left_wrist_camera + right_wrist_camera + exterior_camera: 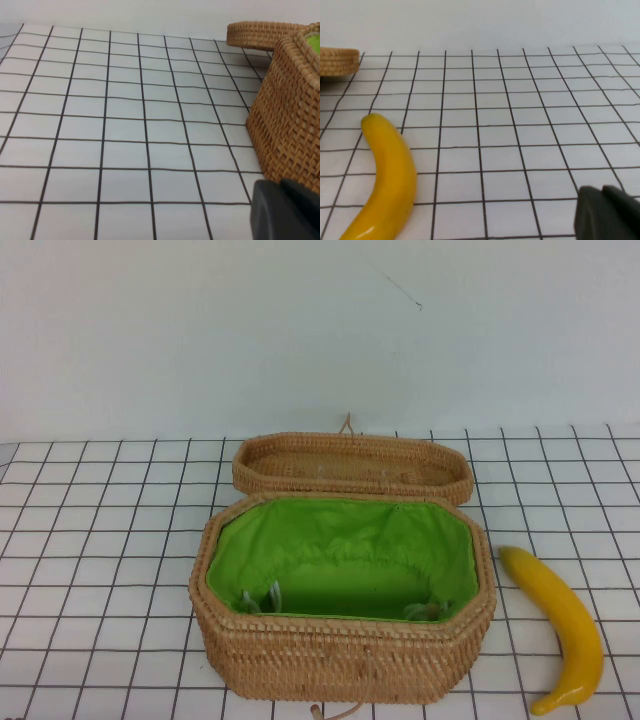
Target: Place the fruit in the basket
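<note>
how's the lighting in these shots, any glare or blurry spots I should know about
High view: soft, even light; the banana shows mild sheen, the basket casts faint shadow, neither gripper visible. Left wrist view: grid lines sharp, but the left gripper is a dark blur at the corner beside the basket. Right wrist view: banana crisp with small highlights; the right gripper is equally blurred.
</note>
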{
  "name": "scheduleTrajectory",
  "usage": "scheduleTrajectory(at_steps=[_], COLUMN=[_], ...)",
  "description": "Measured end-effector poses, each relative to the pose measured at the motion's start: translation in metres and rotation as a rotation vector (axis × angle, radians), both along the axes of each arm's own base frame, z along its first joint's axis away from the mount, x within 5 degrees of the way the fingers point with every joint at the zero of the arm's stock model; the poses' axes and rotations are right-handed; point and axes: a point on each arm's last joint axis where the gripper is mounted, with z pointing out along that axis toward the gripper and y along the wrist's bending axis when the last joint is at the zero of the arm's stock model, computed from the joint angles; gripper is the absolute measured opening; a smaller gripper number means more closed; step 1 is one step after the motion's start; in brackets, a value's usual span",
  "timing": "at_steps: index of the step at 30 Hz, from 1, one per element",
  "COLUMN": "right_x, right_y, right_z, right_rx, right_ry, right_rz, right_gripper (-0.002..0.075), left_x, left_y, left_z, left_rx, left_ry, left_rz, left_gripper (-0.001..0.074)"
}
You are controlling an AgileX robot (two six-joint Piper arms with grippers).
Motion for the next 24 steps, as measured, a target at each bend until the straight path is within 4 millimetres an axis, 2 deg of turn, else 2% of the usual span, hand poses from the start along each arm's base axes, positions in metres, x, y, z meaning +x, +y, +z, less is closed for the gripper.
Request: scheduleTrajectory(at_steps=[24], right_x=[0.002], right_y=[0.000], right_z=[0.012], right_rx=[-0.012], right_ry=[-0.133], right_rz=[0.002], right_gripper=[-0.0003], left_x=[0.000], left_y=[0.000], left_z=[0.000], left_rx=[0.000], left_ry=[0.000], left_rz=[0.000], left_gripper=[0.0000])
